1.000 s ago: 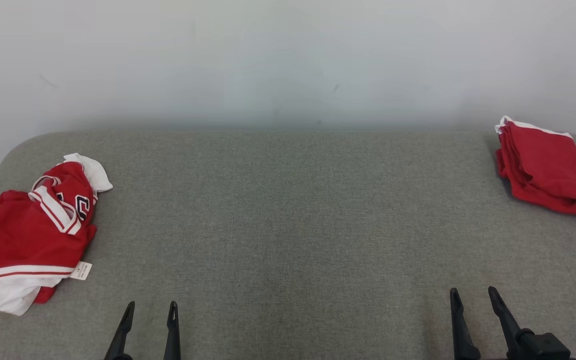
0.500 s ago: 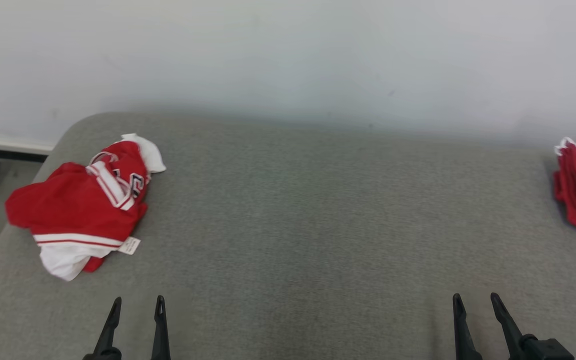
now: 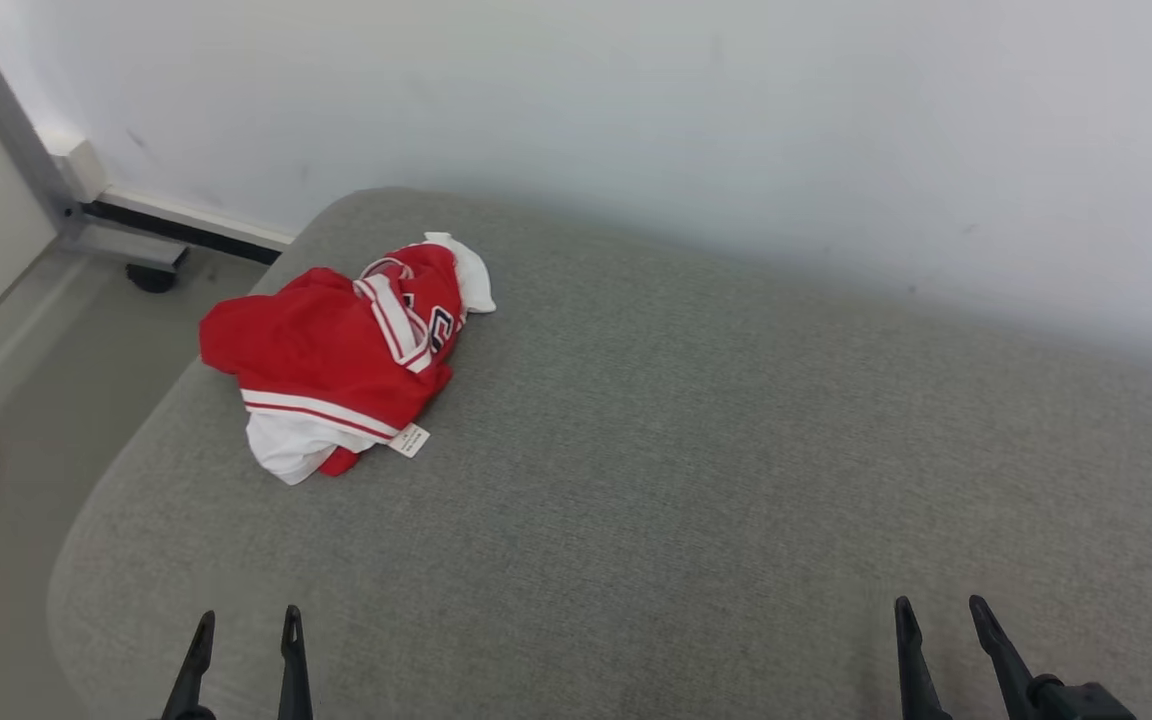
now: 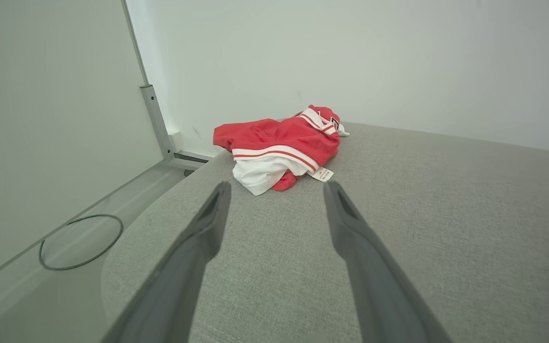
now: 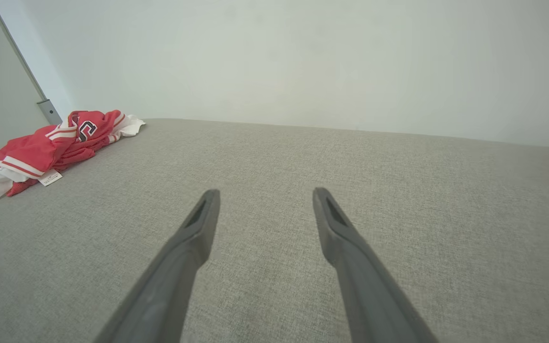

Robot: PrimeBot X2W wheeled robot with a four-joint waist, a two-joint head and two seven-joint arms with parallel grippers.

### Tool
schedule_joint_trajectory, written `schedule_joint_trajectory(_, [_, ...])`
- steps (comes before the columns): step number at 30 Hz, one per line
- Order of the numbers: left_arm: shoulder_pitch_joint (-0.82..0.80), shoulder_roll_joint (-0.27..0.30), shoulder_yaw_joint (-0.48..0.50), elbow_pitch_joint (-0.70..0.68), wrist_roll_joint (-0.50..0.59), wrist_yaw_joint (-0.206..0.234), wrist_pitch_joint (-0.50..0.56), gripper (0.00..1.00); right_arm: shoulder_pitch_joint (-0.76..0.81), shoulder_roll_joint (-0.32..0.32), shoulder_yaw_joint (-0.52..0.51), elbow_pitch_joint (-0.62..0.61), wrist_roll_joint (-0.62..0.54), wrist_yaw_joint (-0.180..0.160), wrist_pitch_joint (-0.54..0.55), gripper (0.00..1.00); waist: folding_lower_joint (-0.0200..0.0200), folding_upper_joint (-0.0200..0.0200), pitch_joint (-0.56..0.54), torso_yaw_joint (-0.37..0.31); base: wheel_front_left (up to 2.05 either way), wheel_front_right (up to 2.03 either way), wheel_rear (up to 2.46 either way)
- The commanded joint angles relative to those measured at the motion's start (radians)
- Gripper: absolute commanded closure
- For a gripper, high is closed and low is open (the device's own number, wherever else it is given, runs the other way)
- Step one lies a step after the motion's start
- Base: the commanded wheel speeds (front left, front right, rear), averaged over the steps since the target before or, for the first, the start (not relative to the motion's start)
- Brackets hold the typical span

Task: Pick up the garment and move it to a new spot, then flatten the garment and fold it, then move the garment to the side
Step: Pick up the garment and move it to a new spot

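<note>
On the grey cushion (image 3: 696,450), a crumpled red garment (image 3: 326,350) lies ahead-left, nearer our left gripper (image 3: 247,615) than our right gripper (image 3: 938,603), both open and empty.

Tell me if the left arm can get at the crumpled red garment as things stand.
Probably yes: the left pincer is open, and only bare grey cushion lies between it and the garment, nothing blocking.

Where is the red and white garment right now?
In the head view the crumpled garment lies on the far left corner of the grey cushion, close to its left edge, well ahead of the open left gripper.
</note>
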Motion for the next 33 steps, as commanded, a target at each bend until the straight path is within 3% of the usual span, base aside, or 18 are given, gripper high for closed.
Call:
schedule_joint_trajectory(1, [0.011,0.001,0.008,0.004,0.002,-0.004,-0.002,0.0,0.002,0.002,0.003,0.001,0.004,-0.003,-0.001,0.0,0.0,0.0,-0.008,0.066,0.0,0.0,0.0])
schedule_joint_trajectory(8, [0.011,0.0,0.032,0.012,0.001,-0.013,-0.002,0.0,-0.001,0.002,0.016,0.002,-0.003,-0.003,-0.001,0.0,0.0,0.0,-0.006,0.12,0.0,0.0,0.0])
schedule_joint_trajectory(25, [-0.031,-0.001,0.071,0.038,-0.016,-0.015,-0.002,0.0,-0.04,0.001,0.033,0.011,-0.004,-0.003,-0.001,0.0,0.0,0.0,0.011,0.126,0.0,0.0,0.0])
schedule_joint_trajectory(33, [-0.181,0.008,0.114,0.089,-0.048,-0.034,-0.002,0.0,-0.115,0.001,0.041,-0.008,-0.014,-0.003,-0.001,0.0,0.0,0.0,0.098,-0.01,0.0,0.0,0.0])
